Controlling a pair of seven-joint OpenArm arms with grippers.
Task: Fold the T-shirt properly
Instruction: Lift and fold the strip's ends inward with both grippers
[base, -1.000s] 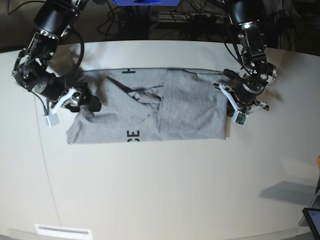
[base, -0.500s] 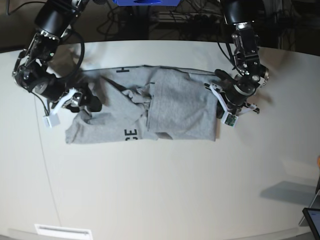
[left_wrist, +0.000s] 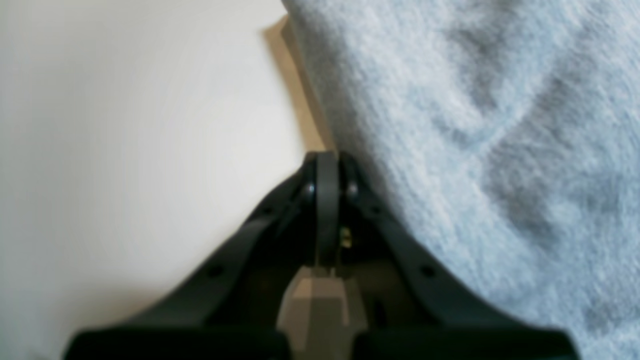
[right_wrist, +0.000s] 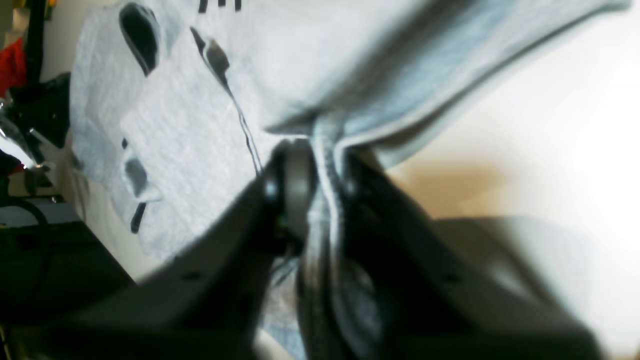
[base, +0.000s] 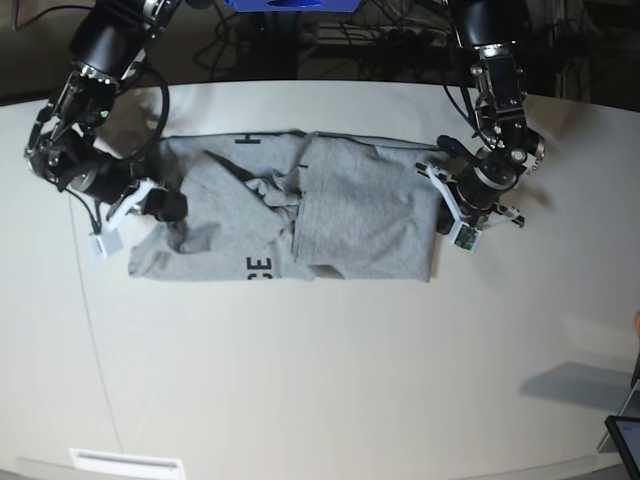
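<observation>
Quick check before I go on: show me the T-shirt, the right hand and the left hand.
T-shirt (base: 360, 215), base view: plain folded panel.
right hand (right_wrist: 320, 165), right wrist view: fingertips pinching a fabric edge.
left hand (left_wrist: 327, 165), left wrist view: closed fingertips beside the cloth.

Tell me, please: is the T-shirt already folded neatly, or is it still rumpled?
Still rumpled. The T-shirt lies partly folded on the table, one flap over its middle, with wrinkles and a bunched end by the right gripper.

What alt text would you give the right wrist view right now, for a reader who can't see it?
Close-up from the right wrist: the right gripper is shut on a bunched edge of the grey T-shirt, lifting it off the pale table. The rest of the shirt trails away to the left, showing bits of black lettering; the image is blurred.
</observation>
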